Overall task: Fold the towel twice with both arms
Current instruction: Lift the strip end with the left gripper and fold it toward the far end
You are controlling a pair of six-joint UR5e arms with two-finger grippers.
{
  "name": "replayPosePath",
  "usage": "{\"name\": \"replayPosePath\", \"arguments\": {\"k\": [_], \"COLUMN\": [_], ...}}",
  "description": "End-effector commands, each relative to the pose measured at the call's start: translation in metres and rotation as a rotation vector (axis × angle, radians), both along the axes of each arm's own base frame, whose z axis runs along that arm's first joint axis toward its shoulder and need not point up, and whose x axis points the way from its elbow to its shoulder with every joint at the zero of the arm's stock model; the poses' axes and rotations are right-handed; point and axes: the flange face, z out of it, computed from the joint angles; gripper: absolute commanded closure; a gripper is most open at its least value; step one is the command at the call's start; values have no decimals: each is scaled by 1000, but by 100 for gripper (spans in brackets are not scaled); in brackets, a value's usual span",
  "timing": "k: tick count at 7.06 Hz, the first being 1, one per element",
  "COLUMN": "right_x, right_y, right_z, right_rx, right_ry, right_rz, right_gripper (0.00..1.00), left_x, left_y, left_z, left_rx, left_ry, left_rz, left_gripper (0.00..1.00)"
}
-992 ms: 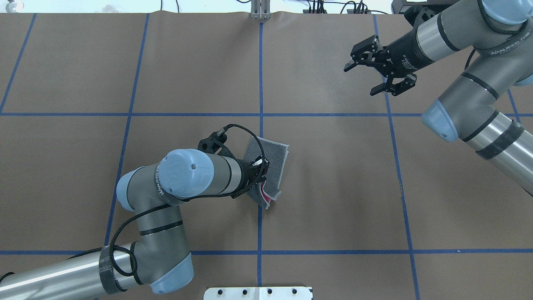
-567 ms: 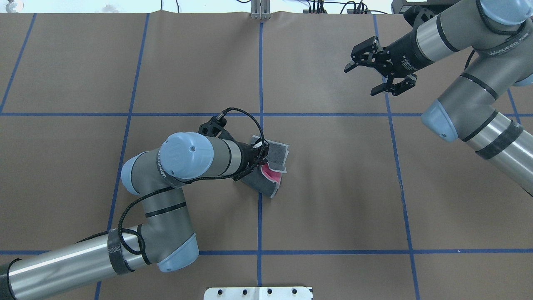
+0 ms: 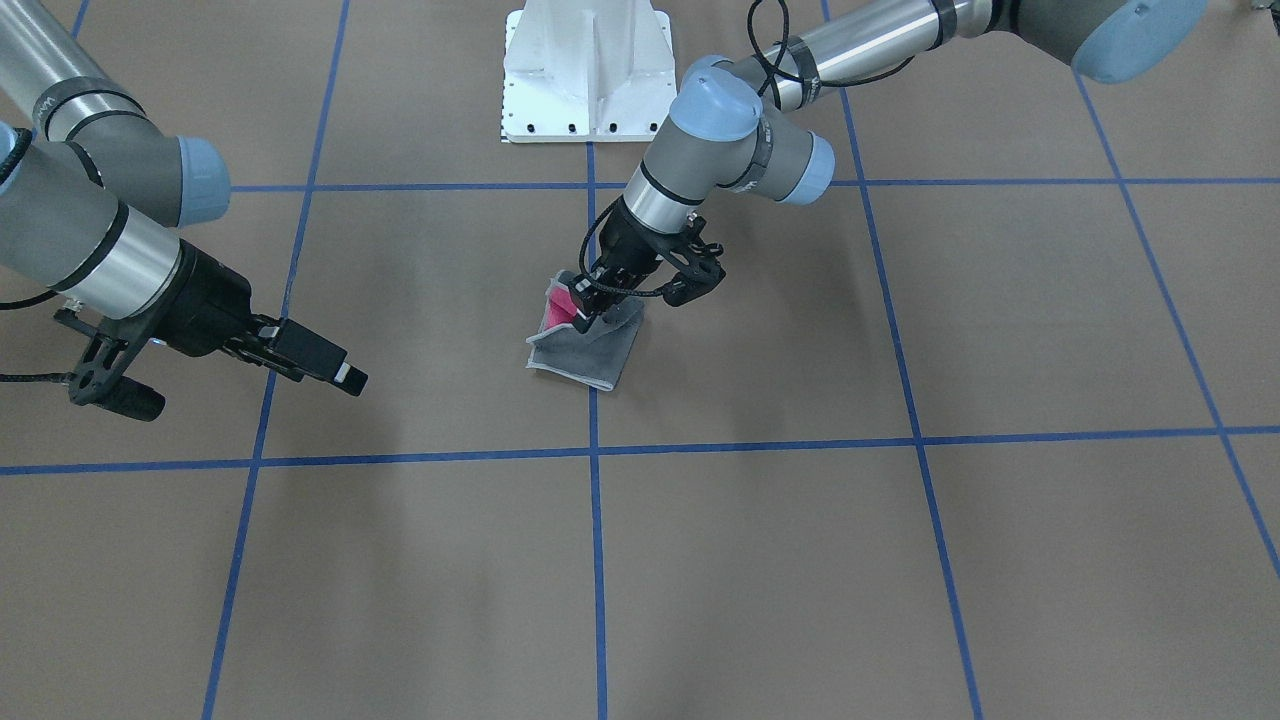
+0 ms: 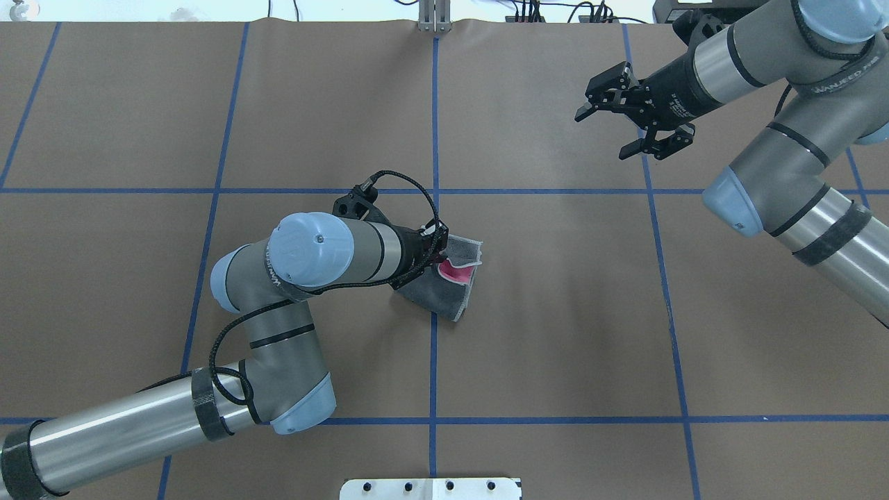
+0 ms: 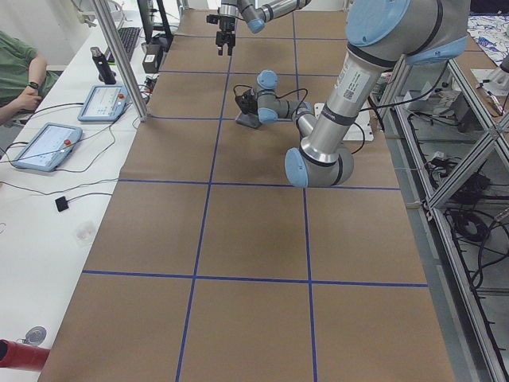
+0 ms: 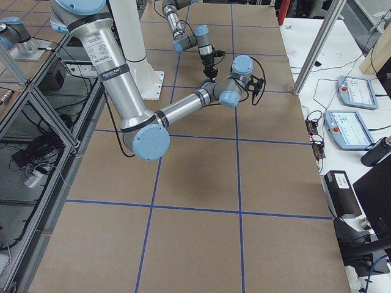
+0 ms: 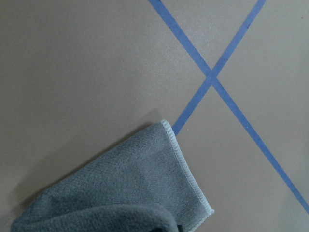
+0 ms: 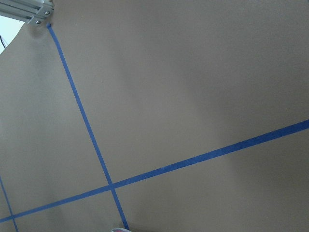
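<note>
**Inspector:** Where is the towel [image 4: 444, 297], and which arm has it?

**Assessor:** It lies mid-table across the centre blue tape line [image 4: 435, 125]. Most of it is flat with the grey face up, and one raised flap shows pink. The left gripper [image 3: 584, 308] stands directly over that flap, and its fingers appear closed on the edge. The overhead view hides the contact itself, so the hold is read from the front-facing view.

**Inspector:** And the other arm?

**Assessor:** The right gripper [image 4: 603, 134] hangs with its jaws spread wide and nothing between them. It is well apart from the cloth, farther out over the table and on the robot's right.

**Inspector:** Which relation governs the coming move?

**Assessor:** The resting grey portion extends from the left gripper away from the robot's base and slightly to its right. The judgement is that the flap must be carried across in that direction. Only the left arm is within reach of the cloth. The fold looks partly made and has not been laid flat.
</note>
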Motion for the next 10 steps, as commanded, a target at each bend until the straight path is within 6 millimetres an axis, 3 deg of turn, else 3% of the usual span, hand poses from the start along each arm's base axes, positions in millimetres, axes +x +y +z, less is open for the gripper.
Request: {"name": "replayPosePath", "arguments": {"k": [1,5,8,10], "right_x": [0,-1,-2,-1], "right_y": [0,-2,-3,-3], "right_z": [1,4,10,17], "right_rx": [-1,-5,-6,-2], "right_ry": [1,4,12,21], "right_rz": [0,-2,-5,-7], "right_gripper": [0,0,0,0], "left_x": [-1,0,12,9], "left_y": [-5,-16,-25,-31], "left_z": [2,12,2,1], "left_rx": [3,-6,-7,-7], "left_ry": [6,-15,-20,-18], "left_rz": [-7,-19,-22,-33], "left_gripper": [100,100,97,0]}}
